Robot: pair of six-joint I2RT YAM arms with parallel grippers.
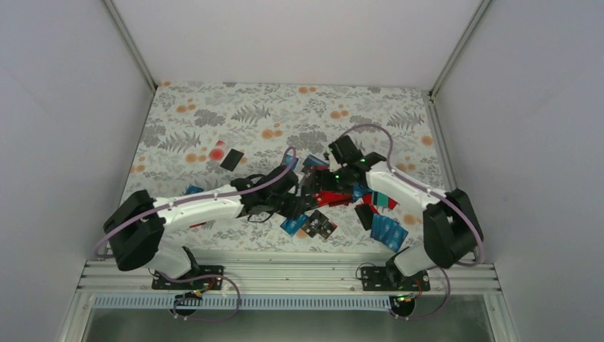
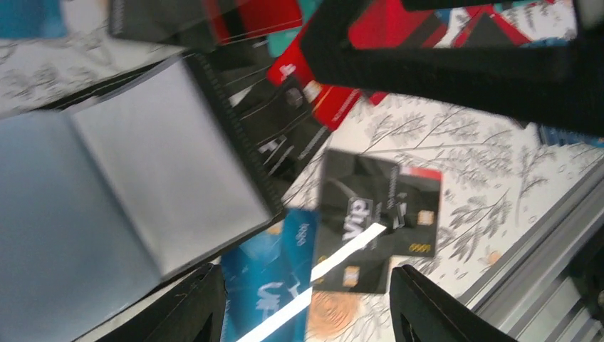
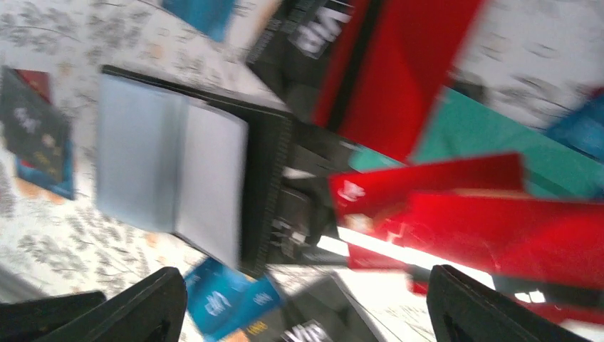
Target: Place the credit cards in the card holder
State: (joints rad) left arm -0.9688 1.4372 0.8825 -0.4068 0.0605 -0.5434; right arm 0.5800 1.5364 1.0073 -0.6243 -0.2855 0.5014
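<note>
Cards [image 3: 427,78] lie heaped around the open holder [image 3: 171,167] at the bench [image 1: 214,107] centre, likely for easy reach from both sides, with left fingers [image 2: 192,310] and right fingers [image 3: 135,306] apart, empty above them.

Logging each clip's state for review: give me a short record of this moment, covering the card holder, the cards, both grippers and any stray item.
card holder: lies open, grey lining up, in the middle of the pile
credit cards: loose on the table around it, red, teal, blue and black, many overlapping
left gripper: open, holding nothing
right gripper: open, holding nothing
stray item: slim black rectangle, apart from the pile, far left
</note>
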